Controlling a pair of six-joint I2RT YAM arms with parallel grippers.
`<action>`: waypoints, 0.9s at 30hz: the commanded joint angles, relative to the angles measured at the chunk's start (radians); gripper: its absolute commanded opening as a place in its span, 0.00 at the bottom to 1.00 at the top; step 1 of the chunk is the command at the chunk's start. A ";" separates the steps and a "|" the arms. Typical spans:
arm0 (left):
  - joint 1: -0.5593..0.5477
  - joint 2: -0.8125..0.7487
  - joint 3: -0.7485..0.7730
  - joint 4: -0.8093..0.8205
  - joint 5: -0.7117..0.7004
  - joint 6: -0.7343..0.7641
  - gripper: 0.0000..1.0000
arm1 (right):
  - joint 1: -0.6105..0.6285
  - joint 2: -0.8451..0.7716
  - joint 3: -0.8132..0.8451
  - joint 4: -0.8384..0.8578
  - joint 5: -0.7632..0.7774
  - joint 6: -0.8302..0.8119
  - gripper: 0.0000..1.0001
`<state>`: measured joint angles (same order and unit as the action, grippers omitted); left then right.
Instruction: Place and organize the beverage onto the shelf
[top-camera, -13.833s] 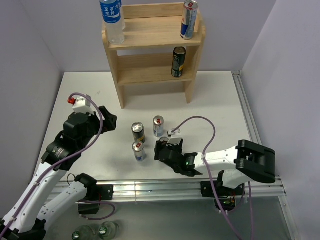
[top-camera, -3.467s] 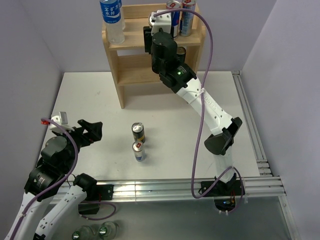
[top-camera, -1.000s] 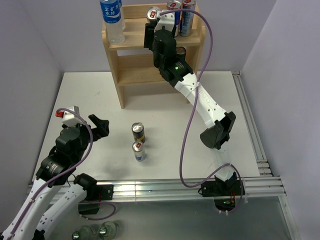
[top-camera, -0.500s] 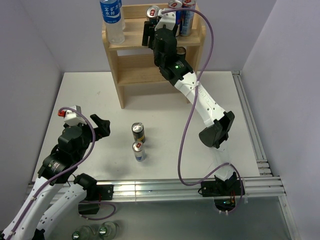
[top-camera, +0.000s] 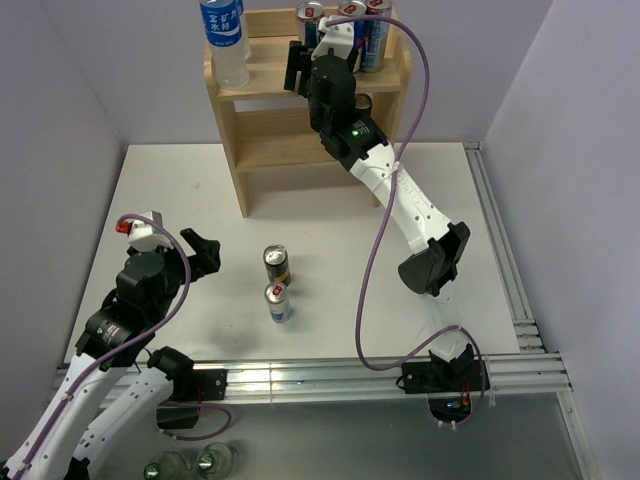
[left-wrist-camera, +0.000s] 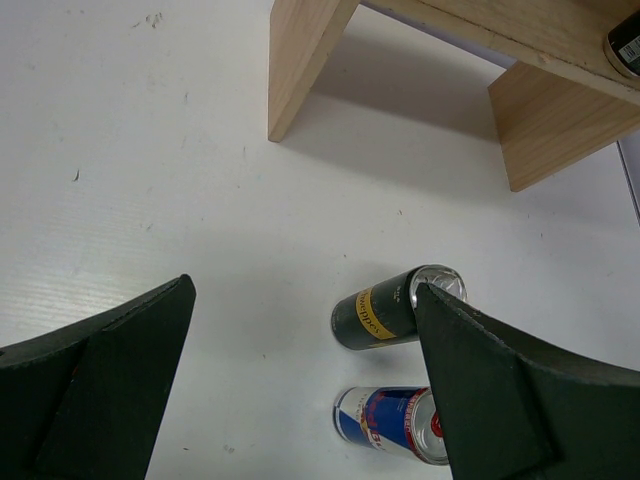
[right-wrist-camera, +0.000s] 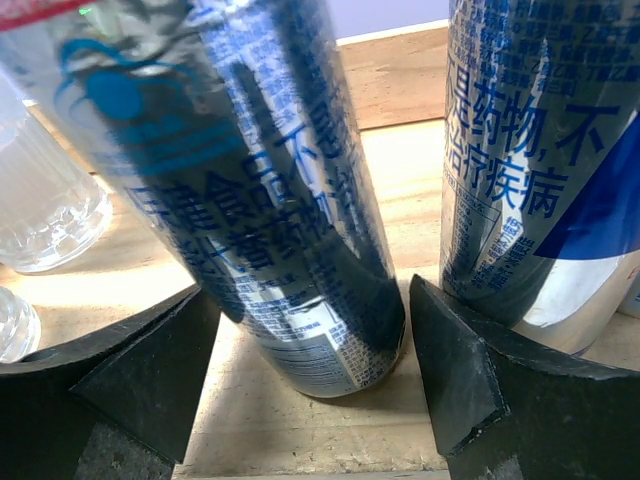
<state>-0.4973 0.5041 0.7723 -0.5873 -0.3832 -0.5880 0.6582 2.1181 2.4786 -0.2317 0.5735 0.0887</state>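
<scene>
The light-wood shelf (top-camera: 262, 142) stands at the back of the table. My right gripper (top-camera: 302, 52) is at its top tier, jaws open around a blue-and-silver can (top-camera: 310, 14) that stands tilted on the wood (right-wrist-camera: 300, 250); a thin gap shows on each side. Two more blue-and-silver cans (top-camera: 348, 14) (top-camera: 378, 32) stand to its right. A dark can (top-camera: 362, 102) on the lower tier is mostly hidden by the arm. A dark can (top-camera: 277, 263) and a blue-and-silver can (top-camera: 279, 300) stand on the table. My left gripper (top-camera: 203, 250) is open and empty to their left.
A water bottle (top-camera: 224, 40) stands at the left end of the top tier. In the left wrist view the two table cans (left-wrist-camera: 395, 308) (left-wrist-camera: 390, 420) sit ahead of the open gripper (left-wrist-camera: 305, 290), with the shelf's legs (left-wrist-camera: 300, 50) beyond.
The can in my right gripper has gone from the table to the top tier beside the other two. The left arm has barely moved.
</scene>
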 joint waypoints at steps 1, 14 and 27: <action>-0.003 0.007 -0.004 0.037 -0.014 0.002 0.99 | -0.020 -0.001 0.005 0.009 0.016 0.003 0.82; -0.001 0.011 -0.007 0.044 -0.016 0.005 0.99 | -0.008 -0.052 -0.079 0.017 0.017 0.002 0.82; -0.001 0.010 0.002 0.041 -0.025 0.013 0.99 | 0.058 -0.159 -0.279 0.057 0.065 -0.017 0.84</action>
<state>-0.4973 0.5087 0.7719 -0.5869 -0.3908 -0.5877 0.6903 1.9942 2.2547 -0.1291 0.6025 0.0586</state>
